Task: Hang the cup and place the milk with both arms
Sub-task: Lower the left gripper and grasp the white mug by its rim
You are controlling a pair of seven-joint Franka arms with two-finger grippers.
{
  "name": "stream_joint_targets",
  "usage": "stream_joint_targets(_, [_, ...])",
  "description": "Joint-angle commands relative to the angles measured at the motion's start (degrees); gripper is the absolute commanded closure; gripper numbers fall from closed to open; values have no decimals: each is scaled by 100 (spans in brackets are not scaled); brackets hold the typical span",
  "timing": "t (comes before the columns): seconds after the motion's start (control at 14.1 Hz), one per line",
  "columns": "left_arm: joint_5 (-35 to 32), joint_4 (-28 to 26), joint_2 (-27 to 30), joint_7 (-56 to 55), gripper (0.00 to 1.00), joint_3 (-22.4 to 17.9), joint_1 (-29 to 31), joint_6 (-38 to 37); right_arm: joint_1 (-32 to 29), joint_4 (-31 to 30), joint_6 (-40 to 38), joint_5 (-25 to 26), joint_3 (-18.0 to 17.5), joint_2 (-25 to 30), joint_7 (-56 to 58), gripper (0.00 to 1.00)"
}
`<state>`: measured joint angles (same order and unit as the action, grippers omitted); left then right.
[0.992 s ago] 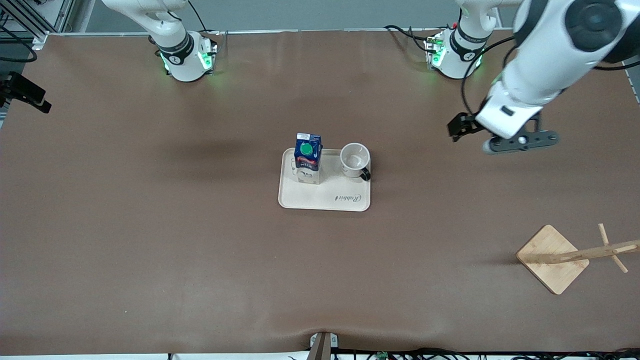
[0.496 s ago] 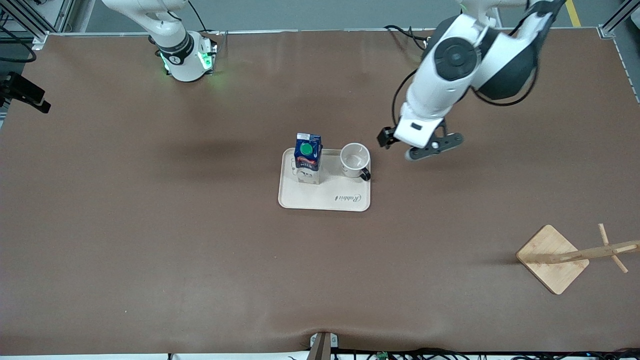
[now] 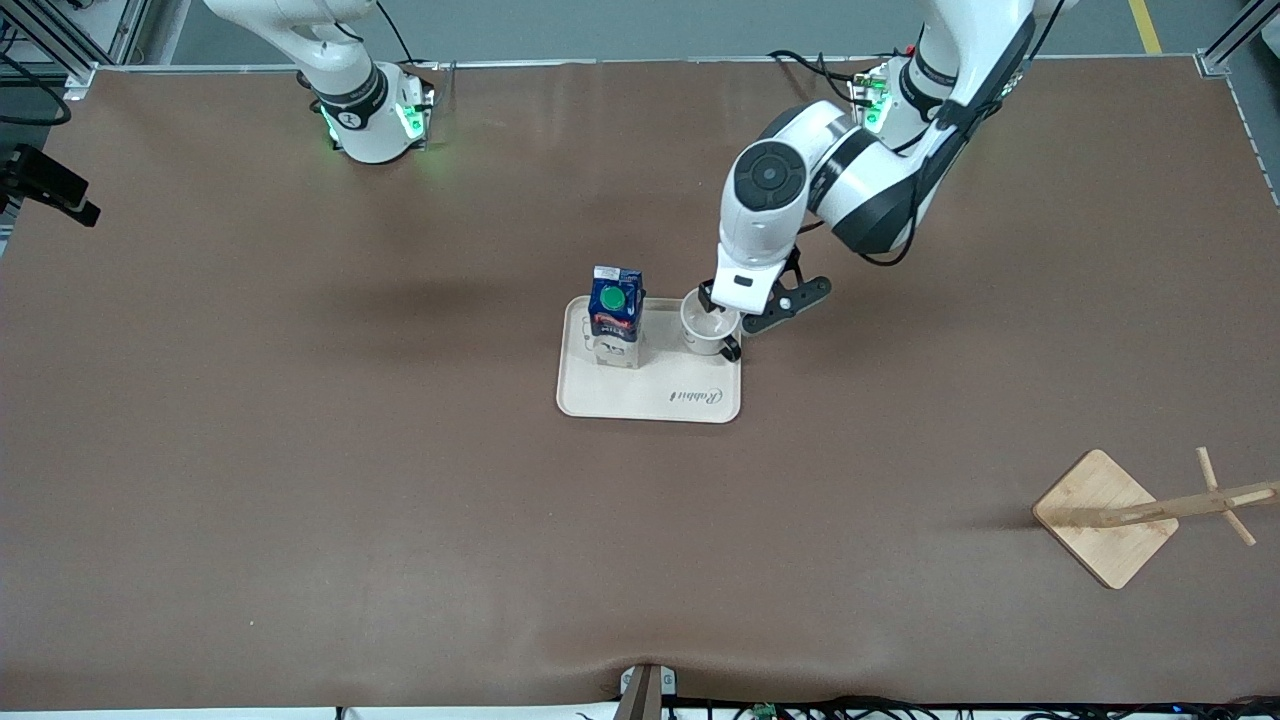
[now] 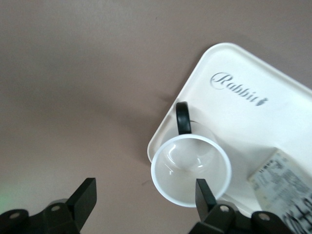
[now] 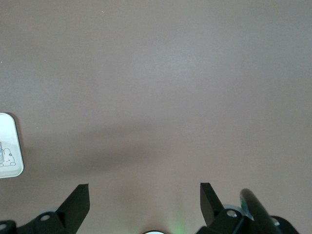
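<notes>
Left wrist view: glossy round white cup (image 4: 190, 169); smooth rounded tray (image 4: 273, 112)

Tray (image 3: 620, 400) sits mid-table (image 3: 300, 450). On it, along its farther edge: milk (image 3: 615, 318), with cup (image 3: 705, 330) at its 3 o'clock in the front view. Stand (image 3: 1105, 520) well apart, at the tray's 4 o'clock.

Small white mug with black loop handle (image 3: 710, 325) upright on cream tray; blue gable-top milk carton with green cap (image 3: 615, 315) upright just beside it, toward right arm's end.
</notes>
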<state>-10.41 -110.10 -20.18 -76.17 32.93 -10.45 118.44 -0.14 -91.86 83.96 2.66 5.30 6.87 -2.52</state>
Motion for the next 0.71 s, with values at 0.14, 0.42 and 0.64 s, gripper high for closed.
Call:
stream_joint_targets(0.14, [-381, -327, -398, -845, 18, 12, -63, 863, -56, 160, -91, 33, -21, -89, -20, 0])
stream_joint_targets(0.42, [-971, -354, -829, -1540, 29, 20, -168, 997, -47, 160, -99, 25, -21, -133, -20, 0])
stream_joint_targets(0.64, [-989, -346, -900, -1620, 58, 20, -177, 1006, -38, 169, -99, 16, -21, -133, -20, 0])
